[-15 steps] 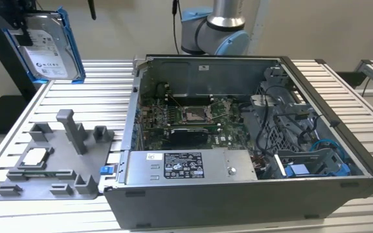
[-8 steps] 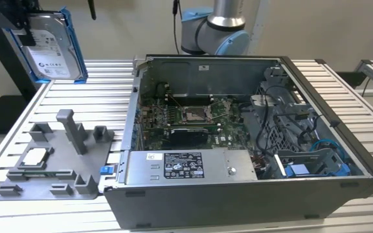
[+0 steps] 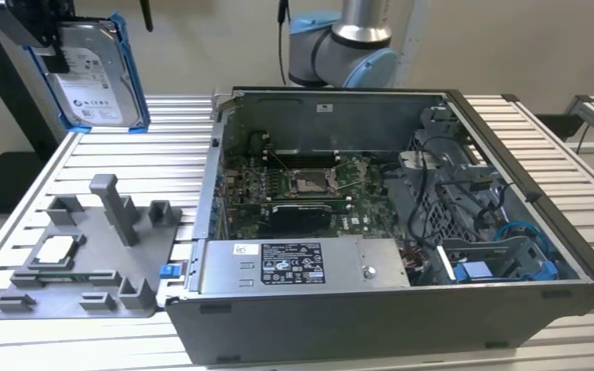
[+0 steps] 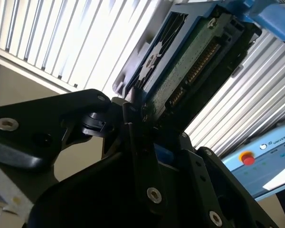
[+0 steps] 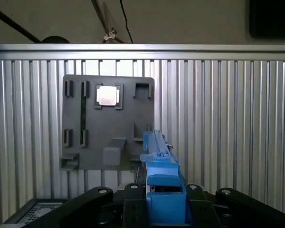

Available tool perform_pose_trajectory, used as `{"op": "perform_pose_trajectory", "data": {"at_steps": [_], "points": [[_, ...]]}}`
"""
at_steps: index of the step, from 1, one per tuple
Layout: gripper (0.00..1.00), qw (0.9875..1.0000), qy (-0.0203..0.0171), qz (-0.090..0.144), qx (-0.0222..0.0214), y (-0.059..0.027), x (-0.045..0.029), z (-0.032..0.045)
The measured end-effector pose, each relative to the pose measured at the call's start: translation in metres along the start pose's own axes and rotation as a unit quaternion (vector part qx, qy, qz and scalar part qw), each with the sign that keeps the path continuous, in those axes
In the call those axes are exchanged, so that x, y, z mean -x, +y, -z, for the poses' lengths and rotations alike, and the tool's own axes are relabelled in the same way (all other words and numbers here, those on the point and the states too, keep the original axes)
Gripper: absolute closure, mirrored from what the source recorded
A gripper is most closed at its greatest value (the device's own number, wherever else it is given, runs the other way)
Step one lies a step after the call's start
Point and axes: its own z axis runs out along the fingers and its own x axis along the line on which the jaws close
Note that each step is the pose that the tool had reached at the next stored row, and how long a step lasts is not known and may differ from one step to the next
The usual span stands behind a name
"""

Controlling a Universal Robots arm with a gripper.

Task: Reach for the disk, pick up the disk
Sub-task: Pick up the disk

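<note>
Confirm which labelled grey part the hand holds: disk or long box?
The disk, blue-framed, shut in the hand and raised above the table at the exterior view's left. The long box lies inside the case, untouched.

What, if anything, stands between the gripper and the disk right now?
Nothing visible does: the gripper is shut on the disk, gripping its blue-framed edge and holding it in the air above the slatted table.

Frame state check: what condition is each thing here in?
Silver-grey hard drive disk in blue plastic frame: clamped, held above the table.
Black gripper: shut on the disk.
Grey tower computer case: open, side panel off.
Small square silver chip: seated in the grey fixture plate.
</note>
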Motion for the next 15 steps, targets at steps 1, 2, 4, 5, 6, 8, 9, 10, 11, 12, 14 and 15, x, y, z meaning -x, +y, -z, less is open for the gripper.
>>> {"op": "perform_pose_trajectory", "data": {"at_steps": [1, 2, 4, 5, 6, 8, 9, 10, 11, 12, 14, 15], "points": [[1.0, 1.0, 0.0, 0.0, 0.0, -0.0018, 0.0001, 0.0001], [1.0, 1.0, 0.0, 0.0, 0.0, -0.0036, 0.0001, 0.0001], [1.0, 1.0, 0.0, 0.0, 0.0, -0.0071, 0.0002, 0.0002], [1.0, 1.0, 0.0, 0.0, 0.0, -0.009, 0.0003, 0.0003], [1.0, 1.0, 0.0, 0.0, 0.0, -0.0108, 0.0003, 0.0003], [1.0, 1.0, 0.0, 0.0, 0.0, -0.0146, 0.0004, 0.0004], [1.0, 1.0, 0.0, 0.0, 0.0, -0.0164, 0.0005, 0.0005], [1.0, 1.0, 0.0, 0.0, 0.0, -0.0185, 0.0005, 0.0006], [1.0, 1.0, 0.0, 0.0, 0.0, -0.0204, 0.0006, 0.0006], [1.0, 1.0, 0.0, 0.0, 0.0, -0.0222, 0.0006, 0.0007], [1.0, 1.0, 0.0, 0.0, 0.0, -0.0248, 0.0007, 0.0007], [1.0, 1.0, 0.0, 0.0, 0.0, -0.0257, 0.0007, 0.0008]]}}
